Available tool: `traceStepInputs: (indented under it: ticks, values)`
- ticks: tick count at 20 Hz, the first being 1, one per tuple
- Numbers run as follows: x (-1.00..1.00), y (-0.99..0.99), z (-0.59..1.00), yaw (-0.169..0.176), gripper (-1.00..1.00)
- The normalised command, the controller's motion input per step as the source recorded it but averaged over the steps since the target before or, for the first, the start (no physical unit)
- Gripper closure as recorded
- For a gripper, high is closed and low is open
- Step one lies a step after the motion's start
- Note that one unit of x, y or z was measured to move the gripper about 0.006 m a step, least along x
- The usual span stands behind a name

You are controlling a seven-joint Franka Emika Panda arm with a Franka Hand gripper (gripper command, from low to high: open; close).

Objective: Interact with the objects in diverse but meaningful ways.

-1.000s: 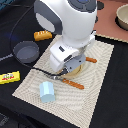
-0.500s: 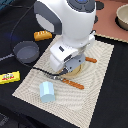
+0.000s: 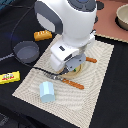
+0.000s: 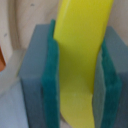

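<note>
I have the arm [image 3: 67,22] bent low over the mat [image 3: 102,87], its white bulk covering the mat's middle in the exterior view. The gripper [image 4: 80,70] points down, and the wrist view shows it clamped on the banana [image 4: 82,55] — the yellow body sits pressed between the two teal pads [image 4: 51,75], one on each side. In the exterior view the banana itself is hidden under the wrist.

My count: one banana in the gripper; one loaf [image 3: 42,35] on the dark table [image 3: 112,112] beyond the mat; one grey pot [image 3: 26,51] just off the mat's edge toward the exterior view's left; one yellow packet [image 3: 10,77] with a red mark, lying flat near that same edge, apart from the pot; one light blue cup [image 3: 48,91] on the mat's near corner. Two orange sticks — one [image 3: 73,83] lies on the mat near the cup, the other [image 3: 90,60] pokes out from behind the arm. I cannot tell what they are.

A black cable [image 3: 42,70] runs from the wrist across the mat toward the pot. A pale bowl [image 3: 122,17] sits on a pinkish surface at the far corner on the exterior view's right, well apart from everything else.
</note>
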Motion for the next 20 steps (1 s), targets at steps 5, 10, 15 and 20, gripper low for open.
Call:
traceStepInputs:
  ticks: [5,10,15,20]
  values:
    - [-0.23,0.10,0.68,-0.001,1.00]
    - [-0.51,0.14,0.81,0.000,1.00]
    - [-0.58,0.39,0.19,0.004,1.00]
    - [-0.62,0.65,0.15,0.024,1.00]
